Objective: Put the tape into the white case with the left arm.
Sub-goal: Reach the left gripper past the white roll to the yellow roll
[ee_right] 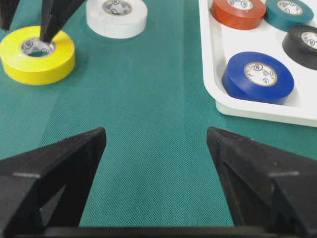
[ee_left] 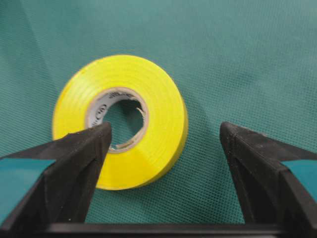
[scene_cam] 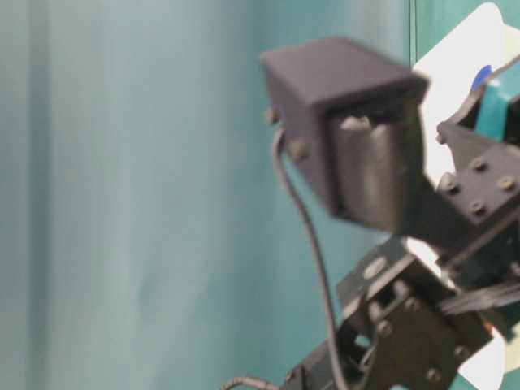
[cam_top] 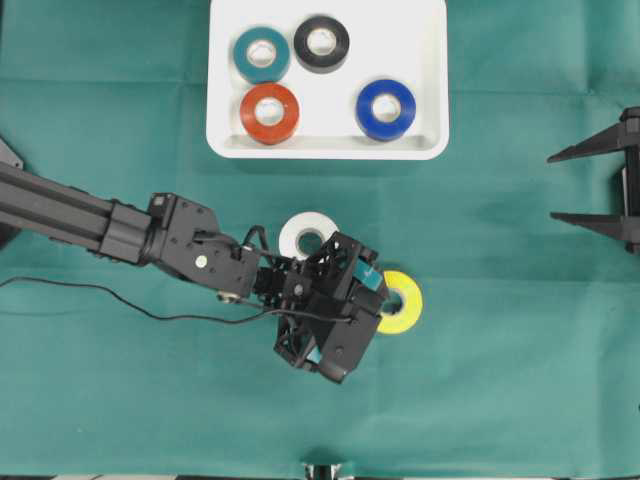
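A: Left gripper (ee_left: 163, 144)?

B: Jaws spread wide, gripping nothing. It sits over the yellow tape roll (ee_left: 120, 122), which lies flat on the green cloth (cam_top: 500, 380). In the left wrist view one finger (ee_left: 74, 163) tip lies over the roll's core hole, the other is out past the rim on bare cloth. The right wrist view also shows a fingertip at the hole.

A: White case (cam_top: 425, 110)?

B: Top middle of the overhead view, well apart from the yellow roll. Four rolls lie flat in it: teal roll (cam_top: 261, 54), black roll (cam_top: 321, 43), red roll (cam_top: 269, 113), blue roll (cam_top: 386, 109).

A: Anything else loose?

B: White tape roll (cam_top: 305, 236) on the cloth, just beside the left arm's (cam_top: 60, 210) wrist, between the case and the yellow roll.

A: Right gripper (ee_right: 156, 139)?

B: At the right edge overhead, jaws apart, empty, over bare cloth, well away from the rolls.

A: Table-level view?

B: Blurred arm hardware up close, mostly useless.
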Controlling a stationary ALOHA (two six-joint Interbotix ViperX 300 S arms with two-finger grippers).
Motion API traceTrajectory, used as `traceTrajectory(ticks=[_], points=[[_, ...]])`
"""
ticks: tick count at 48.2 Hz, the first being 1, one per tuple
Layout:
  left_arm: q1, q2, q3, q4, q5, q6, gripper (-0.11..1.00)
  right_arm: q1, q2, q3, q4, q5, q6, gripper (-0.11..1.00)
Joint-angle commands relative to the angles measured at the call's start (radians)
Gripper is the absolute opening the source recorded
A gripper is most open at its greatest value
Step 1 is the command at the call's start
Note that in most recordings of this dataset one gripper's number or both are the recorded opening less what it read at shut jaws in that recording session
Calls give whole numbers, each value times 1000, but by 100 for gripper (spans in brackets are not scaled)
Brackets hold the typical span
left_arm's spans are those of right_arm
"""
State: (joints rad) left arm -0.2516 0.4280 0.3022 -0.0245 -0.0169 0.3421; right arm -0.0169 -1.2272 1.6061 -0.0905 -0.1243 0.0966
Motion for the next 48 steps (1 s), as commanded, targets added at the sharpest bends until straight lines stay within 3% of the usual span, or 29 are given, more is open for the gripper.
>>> traceTrajectory(ticks=[1, 27, 31, 39, 48], points=[[-3, -6, -40, -2, 17, 0, 90, -2, 6, -11, 0, -9, 3, 86], [0, 43, -120, -2, 137, 0, 87, 0, 6, -12, 0, -9, 3, 86], [2, 41, -120, -2, 138, 0, 73, 0, 6, -11, 0, -9, 3, 86], [2, 40, -118, -2, 138, 2, 29, -2, 6, -11, 0, -9, 3, 86], [2, 38, -117, 0, 138, 3, 29, 0, 6, -11, 0, -11, 3, 86]])
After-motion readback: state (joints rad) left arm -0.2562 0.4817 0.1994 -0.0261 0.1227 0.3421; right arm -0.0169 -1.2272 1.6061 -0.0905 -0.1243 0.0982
